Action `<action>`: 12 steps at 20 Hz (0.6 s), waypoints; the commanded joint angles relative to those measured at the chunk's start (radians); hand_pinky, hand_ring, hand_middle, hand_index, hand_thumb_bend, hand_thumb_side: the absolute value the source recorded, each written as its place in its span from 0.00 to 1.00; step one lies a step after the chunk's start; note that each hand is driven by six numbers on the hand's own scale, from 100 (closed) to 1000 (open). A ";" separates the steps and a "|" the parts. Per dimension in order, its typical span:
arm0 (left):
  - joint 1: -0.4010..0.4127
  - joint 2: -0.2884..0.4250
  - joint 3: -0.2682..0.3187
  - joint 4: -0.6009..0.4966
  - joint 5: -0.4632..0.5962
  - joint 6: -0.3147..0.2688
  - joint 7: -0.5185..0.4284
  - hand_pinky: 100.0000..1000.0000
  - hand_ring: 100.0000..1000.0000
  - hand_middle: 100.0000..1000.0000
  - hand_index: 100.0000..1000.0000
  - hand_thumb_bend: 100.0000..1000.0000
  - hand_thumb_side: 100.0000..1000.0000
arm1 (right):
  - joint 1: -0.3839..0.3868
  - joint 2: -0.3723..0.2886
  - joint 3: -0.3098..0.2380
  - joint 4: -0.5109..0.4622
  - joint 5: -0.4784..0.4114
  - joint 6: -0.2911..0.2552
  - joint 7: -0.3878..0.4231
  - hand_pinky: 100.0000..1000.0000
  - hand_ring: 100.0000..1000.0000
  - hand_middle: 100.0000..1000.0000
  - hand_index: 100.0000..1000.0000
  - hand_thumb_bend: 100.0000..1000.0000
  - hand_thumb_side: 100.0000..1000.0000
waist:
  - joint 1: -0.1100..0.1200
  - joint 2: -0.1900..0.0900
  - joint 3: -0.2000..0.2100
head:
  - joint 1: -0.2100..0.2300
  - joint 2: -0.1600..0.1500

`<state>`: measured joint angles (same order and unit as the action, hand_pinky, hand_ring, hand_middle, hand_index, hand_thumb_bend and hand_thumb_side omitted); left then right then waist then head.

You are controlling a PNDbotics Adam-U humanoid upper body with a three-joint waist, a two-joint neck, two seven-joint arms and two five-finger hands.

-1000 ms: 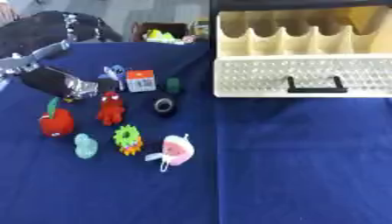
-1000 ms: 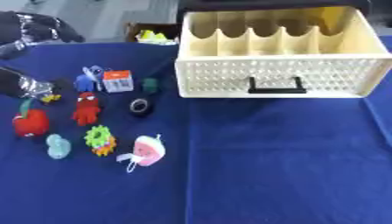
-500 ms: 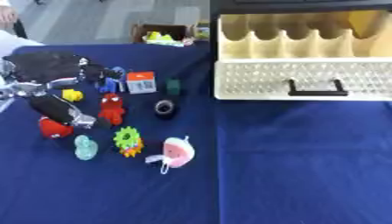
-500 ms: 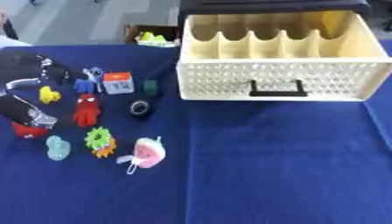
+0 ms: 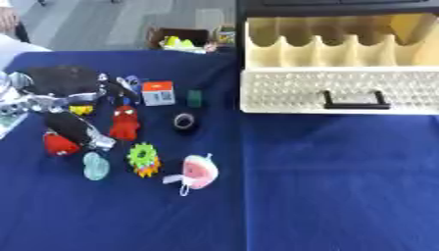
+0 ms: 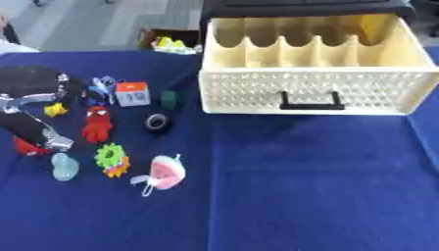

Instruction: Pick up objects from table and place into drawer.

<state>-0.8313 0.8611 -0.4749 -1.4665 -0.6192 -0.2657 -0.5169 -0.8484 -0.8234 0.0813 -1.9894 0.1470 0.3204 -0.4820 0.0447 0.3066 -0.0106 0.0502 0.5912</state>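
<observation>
Blue cloth covers the table (image 5: 326, 186), with small toys at the left and an open cream drawer (image 6: 313, 73) at the far right side.

Robot's left hand (image 5: 73, 128) reaches in from the left edge, its dark fingers pointing right over a red round toy (image 5: 58, 145); whether they close on it cannot be told. Just beside it stands a red figure toy (image 5: 125, 123), with a small yellow piece (image 5: 82, 110) behind the hand. Nearer the front lie a pale teal piece (image 5: 95, 165), a green and orange spiky toy (image 5: 143, 159) and a pink and white pouch (image 5: 199, 171). Further back sit a white and orange box (image 5: 158, 92), a dark green block (image 5: 195, 97) and a black ring (image 5: 184, 121). All of the toys lie outside the drawer.
</observation>
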 commanded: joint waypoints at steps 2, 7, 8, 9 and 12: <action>-0.032 -0.001 -0.015 0.022 0.033 0.032 -0.044 0.39 0.45 0.57 0.85 0.55 0.88 | -0.009 -0.026 -0.008 -0.011 -0.011 0.006 -0.007 0.51 0.34 0.26 0.69 0.00 1.00 | 0.000 -0.014 -0.002 | 0.005 -0.007; -0.056 -0.021 -0.032 0.009 0.083 0.080 -0.085 0.36 0.43 0.54 0.83 0.55 0.90 | -0.007 -0.023 -0.012 -0.011 -0.014 0.014 -0.014 0.51 0.33 0.26 0.68 0.00 1.00 | 0.002 -0.013 -0.003 | 0.006 -0.004; -0.060 -0.024 -0.038 0.001 0.085 0.090 -0.093 0.37 0.43 0.54 0.83 0.56 0.90 | -0.005 -0.023 -0.013 -0.011 -0.016 0.014 -0.015 0.51 0.33 0.26 0.68 0.00 1.00 | 0.002 -0.012 -0.004 | 0.007 -0.004; -0.063 -0.026 -0.046 -0.006 0.083 0.100 -0.102 0.37 0.43 0.55 0.84 0.57 0.90 | -0.003 -0.024 -0.013 -0.011 -0.019 0.013 -0.017 0.51 0.33 0.26 0.68 0.00 1.00 | 0.003 -0.012 -0.004 | 0.009 -0.004; -0.069 -0.033 -0.062 -0.015 0.057 0.127 -0.123 0.36 0.43 0.55 0.83 0.59 0.88 | 0.001 -0.027 -0.015 -0.011 -0.028 0.006 -0.021 0.51 0.33 0.26 0.68 0.00 1.00 | 0.003 -0.013 -0.005 | 0.012 -0.004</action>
<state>-0.8806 0.8138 -0.5391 -1.4665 -0.5540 -0.1517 -0.6330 -0.8360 -0.8234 0.0806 -1.9894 0.1283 0.3287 -0.4984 0.0489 0.3120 -0.0144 0.0590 0.5909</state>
